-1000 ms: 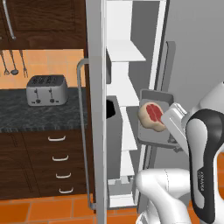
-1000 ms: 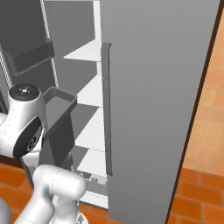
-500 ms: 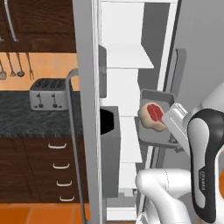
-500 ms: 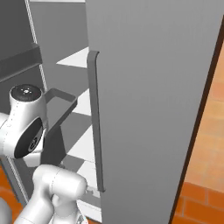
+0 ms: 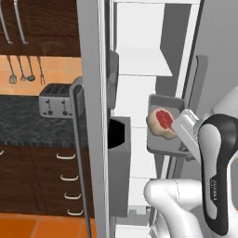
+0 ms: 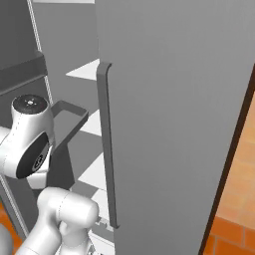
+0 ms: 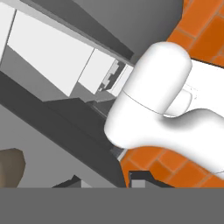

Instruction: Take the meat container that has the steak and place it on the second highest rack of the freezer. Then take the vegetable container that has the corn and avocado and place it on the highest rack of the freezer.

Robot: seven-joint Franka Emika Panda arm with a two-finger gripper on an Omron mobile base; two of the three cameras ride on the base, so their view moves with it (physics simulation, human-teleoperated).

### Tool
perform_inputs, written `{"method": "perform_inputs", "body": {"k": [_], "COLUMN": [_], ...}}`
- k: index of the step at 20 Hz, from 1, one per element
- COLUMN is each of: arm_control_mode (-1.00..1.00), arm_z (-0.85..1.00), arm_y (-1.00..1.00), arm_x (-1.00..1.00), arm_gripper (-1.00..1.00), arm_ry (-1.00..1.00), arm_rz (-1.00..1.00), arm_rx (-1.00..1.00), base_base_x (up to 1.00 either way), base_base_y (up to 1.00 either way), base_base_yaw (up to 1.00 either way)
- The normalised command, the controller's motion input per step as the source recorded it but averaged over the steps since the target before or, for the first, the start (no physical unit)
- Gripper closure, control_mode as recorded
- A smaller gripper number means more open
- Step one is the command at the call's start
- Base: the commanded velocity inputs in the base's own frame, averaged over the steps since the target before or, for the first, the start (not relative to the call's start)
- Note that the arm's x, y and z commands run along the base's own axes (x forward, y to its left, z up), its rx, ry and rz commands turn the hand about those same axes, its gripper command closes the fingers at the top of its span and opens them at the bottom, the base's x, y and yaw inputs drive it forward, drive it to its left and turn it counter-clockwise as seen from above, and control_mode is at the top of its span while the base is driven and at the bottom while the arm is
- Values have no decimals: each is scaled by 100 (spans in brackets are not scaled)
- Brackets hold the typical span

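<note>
My gripper (image 5: 185,124) pinching the right edge of the grey meat container (image 5: 160,139), I think, steak (image 5: 161,122) inside just left of my fingers, held up in front of the open freezer (image 5: 139,93), near its white shelves (image 5: 143,62)

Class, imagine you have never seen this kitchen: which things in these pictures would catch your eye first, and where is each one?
The eye lands first on the red steak in a grey container, held up by the white arm in front of the open freezer with its white shelves. To the left, a silver toaster sits on the dark counter under hanging utensils. From the right base view, the large grey freezer door with its long handle dominates.
</note>
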Motion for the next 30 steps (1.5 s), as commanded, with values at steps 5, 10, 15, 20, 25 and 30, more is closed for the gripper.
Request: {"method": "perform_inputs", "body": {"k": [5, 10, 15, 20, 25, 30], "arm_control_mode": [100, 100, -100, -100, -100, -100], "arm_z": [0, 0, 4, 0, -14, -35], "arm_y": [0, 0, 2, -2, -11, -6], "arm_x": [0, 0, 63, 72, 47, 9], "arm_gripper": [100, 100, 100, 100, 100, 100], "arm_ry": [0, 0, -1, 0, 0, -1], "arm_rz": [0, 0, -6, -9, -3, -3], "arm_rx": [0, 0, -2, -1, -3, -8], "base_base_x": [21, 18, 0, 0, 0, 0], "base_base_y": [-2, 0, 0, 0, 0, 0], "base_base_yaw": [18, 7, 0, 0, 0, 0]}}
